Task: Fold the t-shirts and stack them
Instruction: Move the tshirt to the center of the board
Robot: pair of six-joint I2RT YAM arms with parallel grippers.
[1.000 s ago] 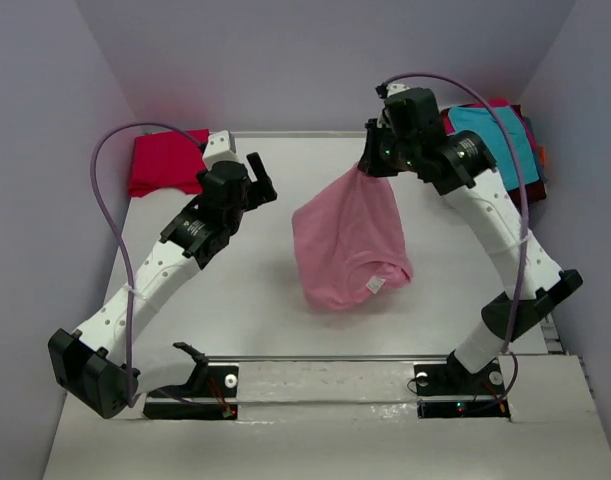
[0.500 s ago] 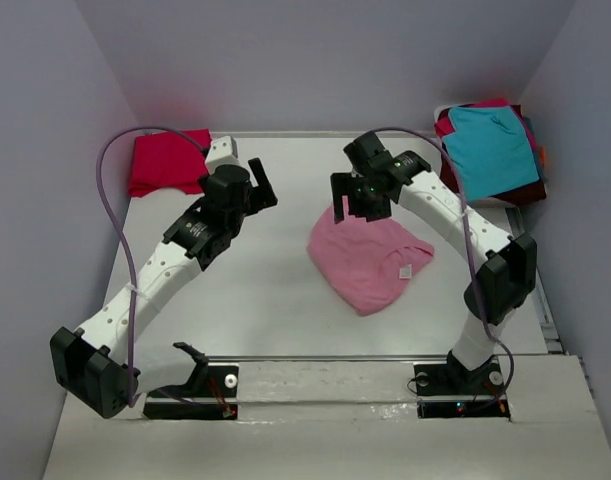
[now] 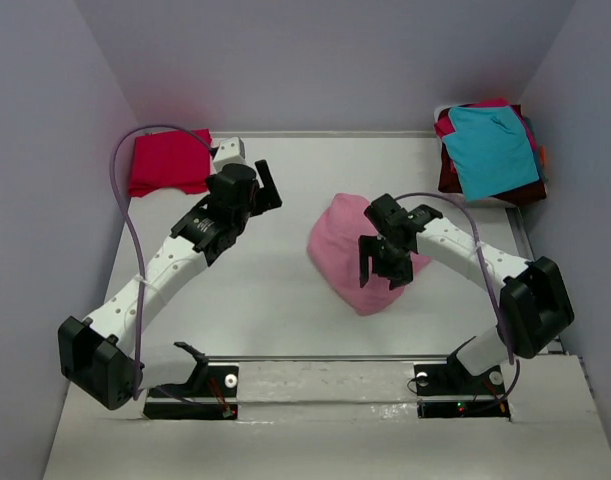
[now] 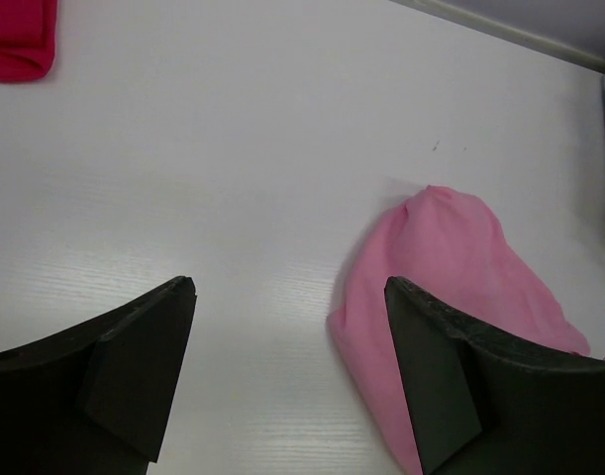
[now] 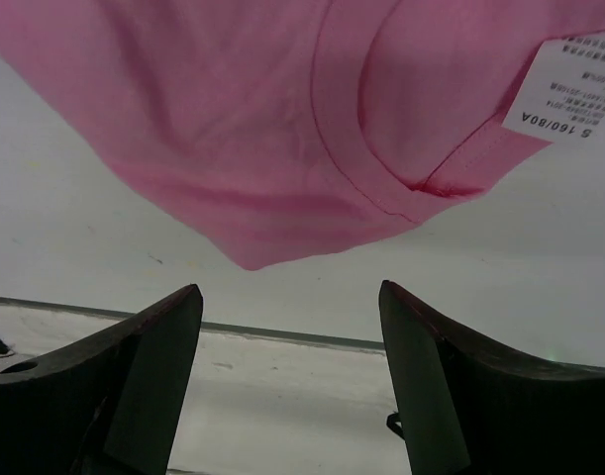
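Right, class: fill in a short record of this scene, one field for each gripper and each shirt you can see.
pink t-shirt: crumpled heap, mid-table, label showing
left gripper: open, empty, above the table
right gripper: open, empty, over the pink t-shirt
red t-shirt: folded, far-left corner
teal t-shirt: tops the far-right pile

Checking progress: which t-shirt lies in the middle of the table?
The light pink t-shirt, bunched up there alone; the red t-shirt and the teal-topped pile sit at far corners.

Layout on table [image 3: 275, 300], top view.
T-shirt [image 3: 335, 245] mid-table, right claw [image 3: 382, 272] over its near right part; second t-shirt [image 3: 170, 160] far left; t-shirt pile [image 3: 490, 150] far right; left claw [image 3: 270, 188] left of the middle one.
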